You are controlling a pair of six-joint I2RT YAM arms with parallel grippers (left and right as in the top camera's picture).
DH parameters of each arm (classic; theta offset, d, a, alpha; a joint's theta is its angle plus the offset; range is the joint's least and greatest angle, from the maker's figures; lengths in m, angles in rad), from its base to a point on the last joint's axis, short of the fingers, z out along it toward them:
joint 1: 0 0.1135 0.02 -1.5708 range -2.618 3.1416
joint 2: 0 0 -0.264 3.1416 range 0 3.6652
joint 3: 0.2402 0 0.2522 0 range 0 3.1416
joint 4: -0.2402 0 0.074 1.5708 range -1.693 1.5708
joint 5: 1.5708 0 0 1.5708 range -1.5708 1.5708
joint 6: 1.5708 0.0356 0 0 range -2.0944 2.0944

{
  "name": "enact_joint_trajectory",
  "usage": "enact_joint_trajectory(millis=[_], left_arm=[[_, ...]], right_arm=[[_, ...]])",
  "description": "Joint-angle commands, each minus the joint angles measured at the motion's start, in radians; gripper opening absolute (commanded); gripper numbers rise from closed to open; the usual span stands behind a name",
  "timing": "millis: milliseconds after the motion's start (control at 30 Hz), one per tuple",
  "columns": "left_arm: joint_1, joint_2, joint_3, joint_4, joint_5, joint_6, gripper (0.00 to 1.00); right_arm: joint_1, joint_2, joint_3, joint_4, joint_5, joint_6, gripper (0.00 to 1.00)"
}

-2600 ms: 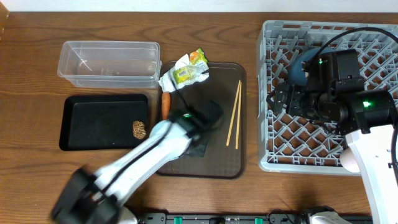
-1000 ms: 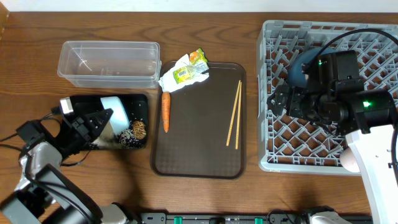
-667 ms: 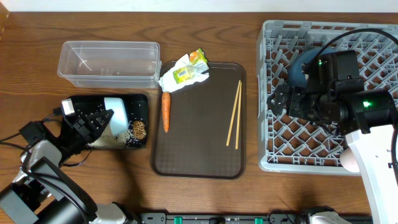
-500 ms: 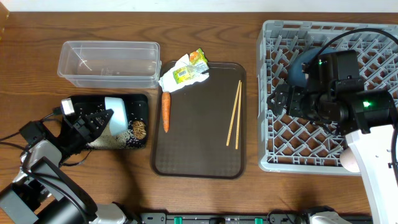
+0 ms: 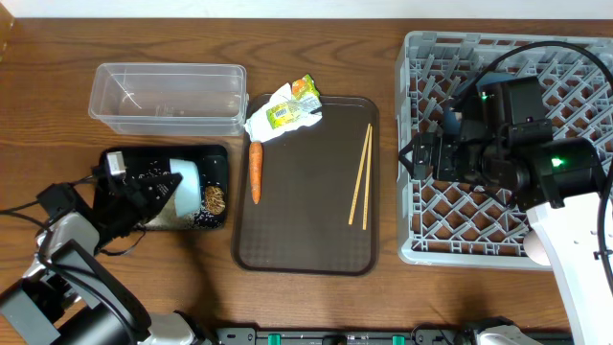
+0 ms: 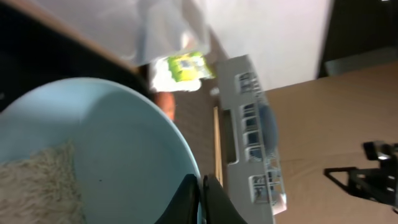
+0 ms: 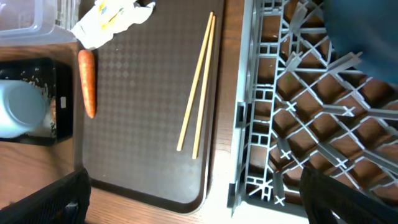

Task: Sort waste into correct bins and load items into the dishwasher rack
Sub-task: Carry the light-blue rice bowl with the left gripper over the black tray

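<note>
The printing on the one green-yellow snack wrapper [image 5: 287, 113], overlapping the dark brown serving tray's [image 5: 306, 230] far left corner, is showing too small to read. One orange carrot [image 5: 255, 172] and two wooden chopsticks [image 5: 361, 174] are lying on that tray. Left of it, the left claw [image 6: 200, 186] is clamping one small pale bowl's [image 6: 112, 137] rim over the shallow black tray [image 5: 215, 158]. Right of it, the right claw [image 5: 419, 158] is gaping over the grey plastic rack [image 5: 431, 57]

Left arm [image 5: 65, 251]: in from lower left, low, stretched toward right. Left gripper [image 5: 153, 189]: clamped tight on rim of light blue bowl [image 5: 187, 178], fingers [image 6: 215, 203] nipping its edge. Right arm [image 5: 567, 225]: up from lower right, wrist turned leftward. Right gripper [image 5: 414, 158]: jaws spread fully wide, holding nothing.
</note>
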Motion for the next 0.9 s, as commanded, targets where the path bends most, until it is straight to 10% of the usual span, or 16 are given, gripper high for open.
enact_joint_trajectory(millis=[0,867], left_arm=[[-0.022,-0.006,-0.002,0.005,-0.062,-0.033,0.07],[-0.378,-0.039,0.054,-0.033,-0.655,-0.180,0.23]], right_arm=[[0.010,0.000,0.010,0.001,-0.006,-0.019,0.99],[0.010,0.000,0.010,0.011,-0.006,-0.019,0.99]])
